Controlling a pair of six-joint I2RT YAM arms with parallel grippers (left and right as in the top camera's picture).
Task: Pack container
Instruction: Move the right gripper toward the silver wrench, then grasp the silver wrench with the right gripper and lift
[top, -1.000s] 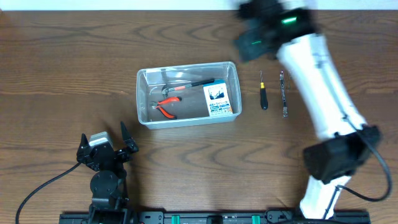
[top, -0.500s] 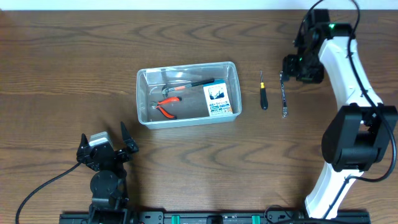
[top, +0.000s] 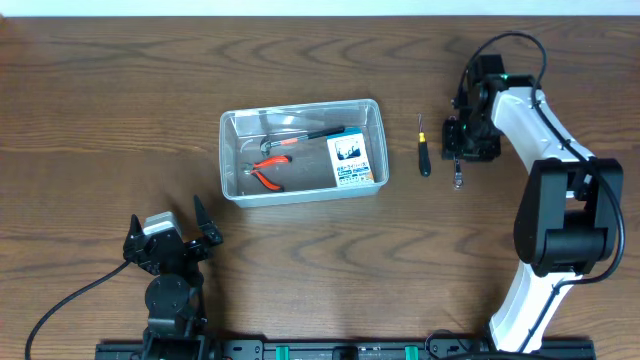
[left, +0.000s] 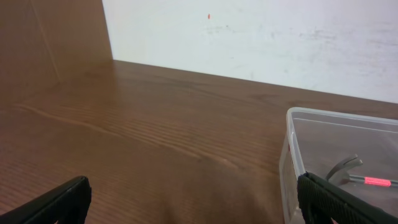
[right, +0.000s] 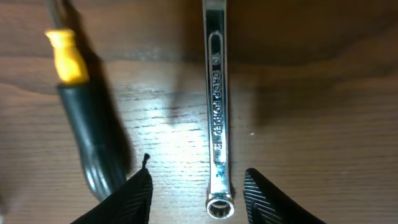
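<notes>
The clear container (top: 300, 104) stands mid-table and holds red-handled pliers (top: 268, 171), a long black-and-red tool (top: 305, 134) and a blue-and-white box (top: 356, 160). To its right lie a black-handled screwdriver (top: 424, 152) and a silver wrench (top: 458, 178). My right gripper (top: 462, 140) hangs over the wrench. In the right wrist view it (right: 199, 199) is open, its fingers either side of the wrench's (right: 216, 112) ring end, with the screwdriver (right: 87, 124) to the left. My left gripper (top: 170, 235) is open and empty near the front; its wrist view (left: 196, 205) shows the container's corner (left: 292, 149).
The brown wooden table runs to a white wall at the far edge (left: 249, 37). The right arm's white link (top: 545, 120) arches over the table's right side. The left arm's base (top: 168, 300) sits at the front left.
My right arm has swung from above the container's far right corner over to the right and come down over the wrench. The left arm has not moved.
</notes>
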